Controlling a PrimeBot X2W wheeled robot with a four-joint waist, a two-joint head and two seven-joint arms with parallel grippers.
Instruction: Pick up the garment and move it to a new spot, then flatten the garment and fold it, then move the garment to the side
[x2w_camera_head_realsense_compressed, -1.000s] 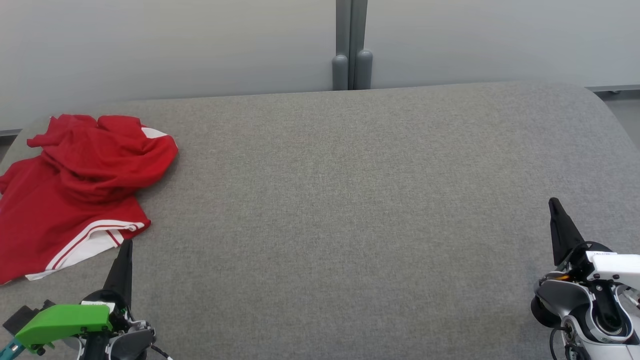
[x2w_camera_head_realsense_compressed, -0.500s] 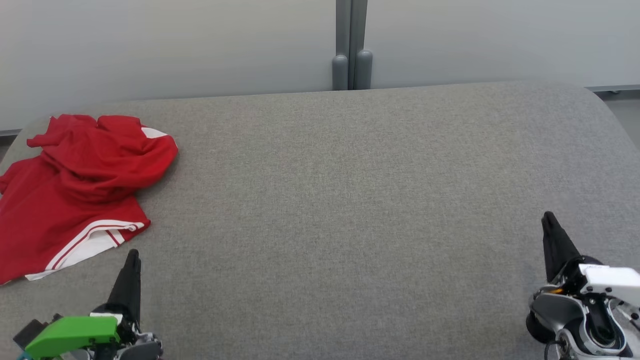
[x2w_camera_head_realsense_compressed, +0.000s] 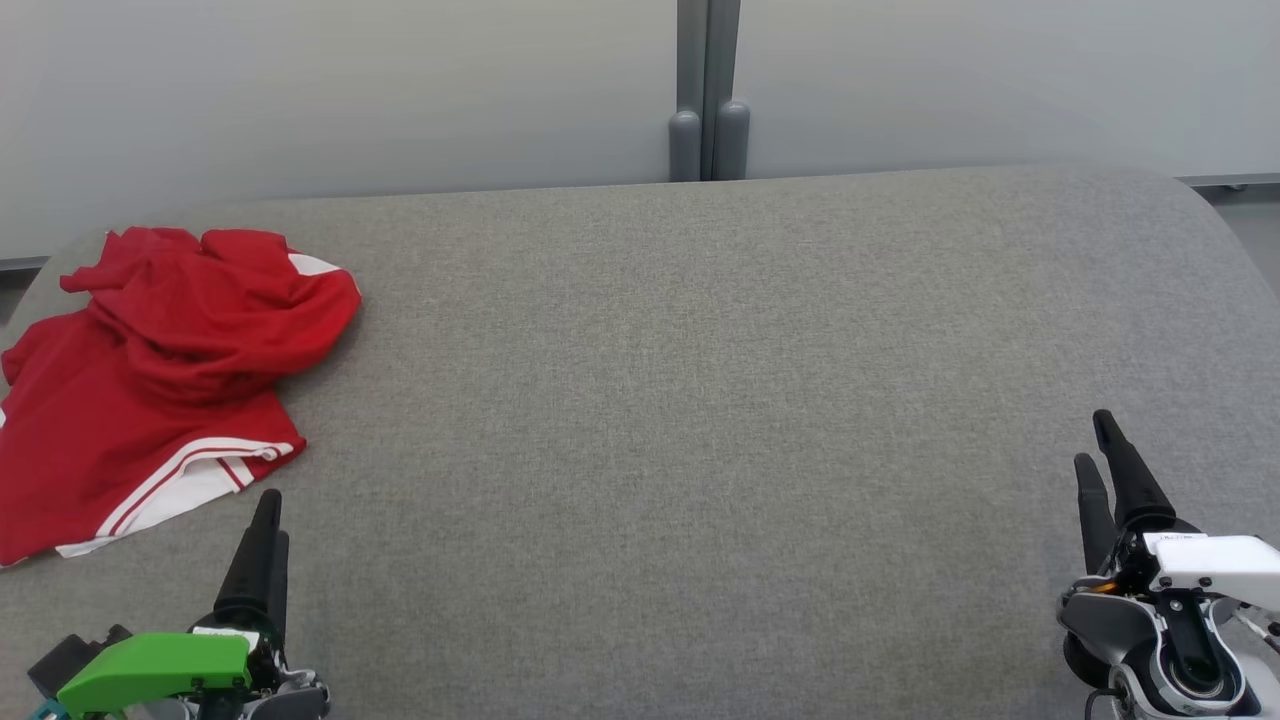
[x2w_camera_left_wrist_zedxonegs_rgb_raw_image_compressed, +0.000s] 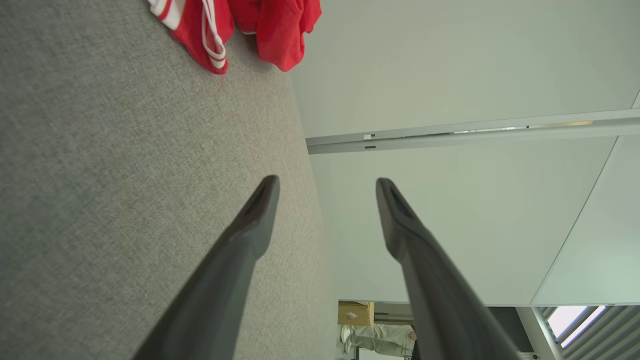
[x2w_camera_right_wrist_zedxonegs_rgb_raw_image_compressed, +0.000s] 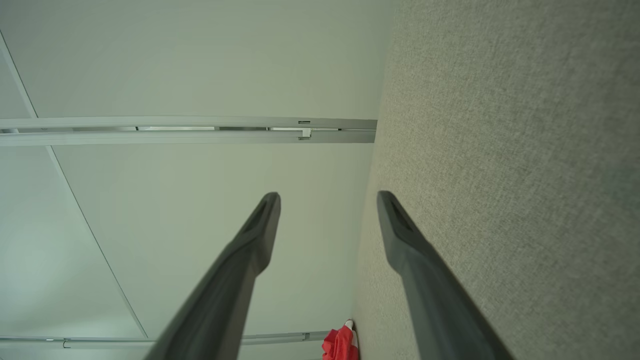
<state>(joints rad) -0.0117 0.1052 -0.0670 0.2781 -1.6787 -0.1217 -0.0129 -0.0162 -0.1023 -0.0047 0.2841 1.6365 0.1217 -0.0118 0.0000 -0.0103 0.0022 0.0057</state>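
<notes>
garment (x2w_camera_head_realsense_compressed: 150, 380): red with white stripes, crumpled at the far left of the grey padded surface (x2w_camera_head_realsense_compressed: 700, 400).
left gripper (x2w_camera_head_realsense_compressed: 270, 515): fingers spread, empty, near the striped hem, not touching.
right gripper (x2w_camera_head_realsense_compressed: 1092, 438): fingers spread, empty, well apart from the garment.
done: nothing yet, by my judgement.
left to do: pick up, move, flatten, fold, put aside.

Looks like an office-type lab space: grey fabric-covered table (x2w_camera_head_realsense_compressed: 700, 400), pale partition panels (x2w_camera_head_realsense_compressed: 300, 90) joined by grey posts (x2w_camera_head_realsense_compressed: 708, 130), cardboard box (x2w_camera_left_wrist_zedxonegs_rgb_raw_image_compressed: 355, 313), window blinds (x2w_camera_left_wrist_zedxonegs_rgb_raw_image_compressed: 605, 325) beyond.
</notes>
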